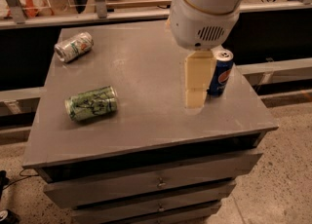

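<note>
The gripper (196, 84) hangs well above the worktop (146, 57), with the blue soda can (221, 74) just beside it on its right, upright and resting on the surface, not lifted. Whether the gripper is released or clenched cannot be told from here. A green can (91, 103) and a silver can (73, 46) lie on their sides well off to its left, untouched.

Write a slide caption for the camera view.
Robot gripper well above a grey drawer cabinet, close beside an upright Pepsi can; a green can and a silver can lie on their sides.
</note>
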Available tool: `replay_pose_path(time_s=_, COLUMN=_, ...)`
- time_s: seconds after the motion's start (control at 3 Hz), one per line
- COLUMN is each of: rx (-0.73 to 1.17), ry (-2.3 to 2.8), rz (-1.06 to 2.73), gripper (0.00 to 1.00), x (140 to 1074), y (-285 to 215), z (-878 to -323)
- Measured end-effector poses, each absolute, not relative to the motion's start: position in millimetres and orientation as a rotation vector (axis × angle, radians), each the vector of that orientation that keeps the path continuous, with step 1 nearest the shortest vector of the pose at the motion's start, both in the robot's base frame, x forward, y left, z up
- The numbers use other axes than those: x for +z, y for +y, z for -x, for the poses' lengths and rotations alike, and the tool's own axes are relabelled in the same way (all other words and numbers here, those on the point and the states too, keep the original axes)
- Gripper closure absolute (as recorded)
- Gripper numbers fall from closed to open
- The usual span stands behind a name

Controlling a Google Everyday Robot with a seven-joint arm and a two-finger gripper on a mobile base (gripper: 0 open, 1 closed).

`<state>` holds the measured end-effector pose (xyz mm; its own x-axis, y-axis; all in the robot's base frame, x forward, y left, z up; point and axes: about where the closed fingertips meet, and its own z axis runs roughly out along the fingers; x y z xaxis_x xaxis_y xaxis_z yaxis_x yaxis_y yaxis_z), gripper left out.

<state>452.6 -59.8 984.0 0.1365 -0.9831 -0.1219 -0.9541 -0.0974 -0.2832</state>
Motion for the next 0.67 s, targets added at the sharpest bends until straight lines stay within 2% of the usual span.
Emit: replay_pose_path(time_s=0.67, rx=-0.110, ry=1.818, rz=2.186, gripper=0.00, x=979, y=-34, z=-451)
